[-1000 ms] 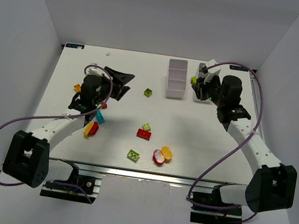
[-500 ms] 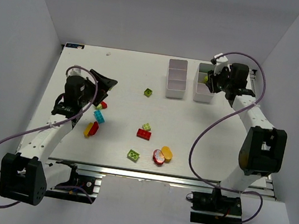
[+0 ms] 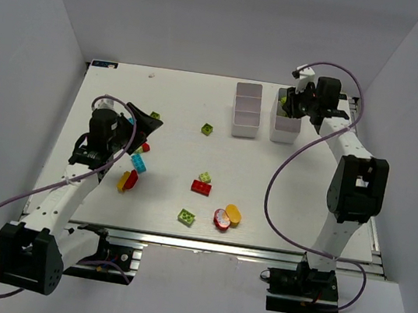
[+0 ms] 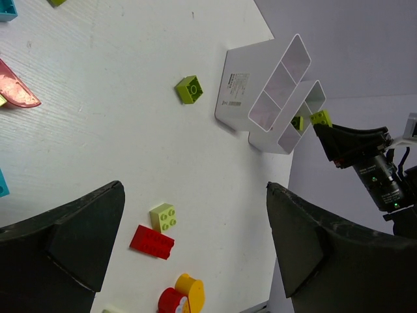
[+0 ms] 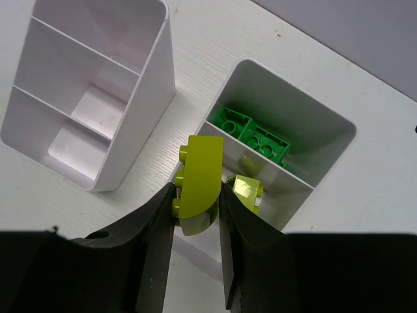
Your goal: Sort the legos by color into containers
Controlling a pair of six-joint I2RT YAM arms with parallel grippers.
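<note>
Pinches a lime brick point(image 5: 201, 163) between the fingers of the right gripper point(image 5: 195, 190), closed on its two long sides, studs turned to the left in the wrist view. Hangs it just above the right bin point(image 5: 339, 140), over the compartment next to the end one; cannot tell whether it touches the divider. Shows two dark green bricks point(image 5: 254, 134) lying in that end compartment and a small lime piece point(image 5: 246, 188) in the one beside it. Sets the left bin point(image 5: 153, 72) just beside the right one, long sides parallel, at the far side of the table point(image 3: 178, 97). Spreads the fingers of the left gripper point(image 4: 194, 195) wide, holding nothing, above the left part of the table. Seen loose on the table: a lime square brick point(image 3: 208, 130) near the left bin, a pale lime brick point(image 3: 205, 177) just beside a red brick point(image 3: 201, 188) at mid-table, an orange brick point(image 3: 233, 214) nearer the arm bases, and a cyan brick point(image 3: 139, 162) near the left gripper.
</note>
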